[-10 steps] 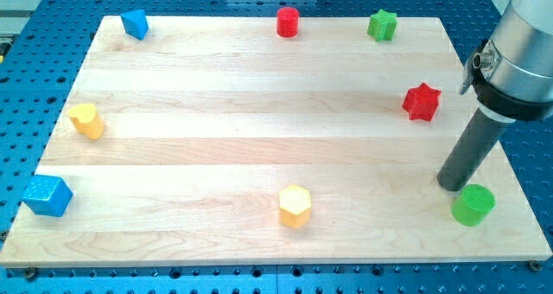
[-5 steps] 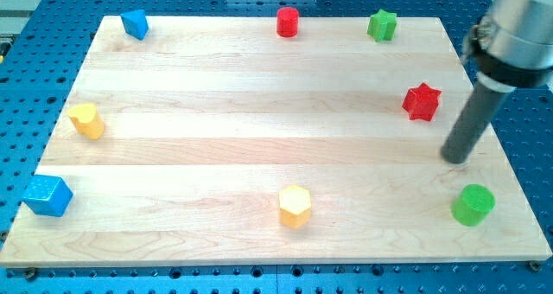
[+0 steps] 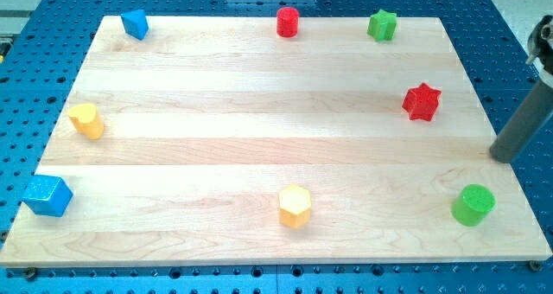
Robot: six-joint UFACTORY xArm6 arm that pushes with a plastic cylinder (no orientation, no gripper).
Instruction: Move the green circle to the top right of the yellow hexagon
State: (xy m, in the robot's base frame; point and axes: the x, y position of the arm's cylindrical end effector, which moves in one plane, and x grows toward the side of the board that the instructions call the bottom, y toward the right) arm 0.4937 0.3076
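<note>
The green circle [image 3: 473, 205] is a short green cylinder near the board's bottom right corner. The yellow hexagon [image 3: 295, 206] sits at the bottom middle, far to the green circle's left. My tip [image 3: 503, 158] is at the board's right edge, above and slightly right of the green circle, apart from it. The dark rod rises from the tip toward the view's upper right.
A red star [image 3: 422, 101] lies left of the rod. A green star [image 3: 382, 24], a red cylinder [image 3: 287, 22] and a blue block [image 3: 134, 23] line the top edge. A yellow block [image 3: 86, 120] and a blue cube [image 3: 47, 195] sit at the left.
My tip has moved up away from the green circle and then right to the board's right edge. No block has moved.
</note>
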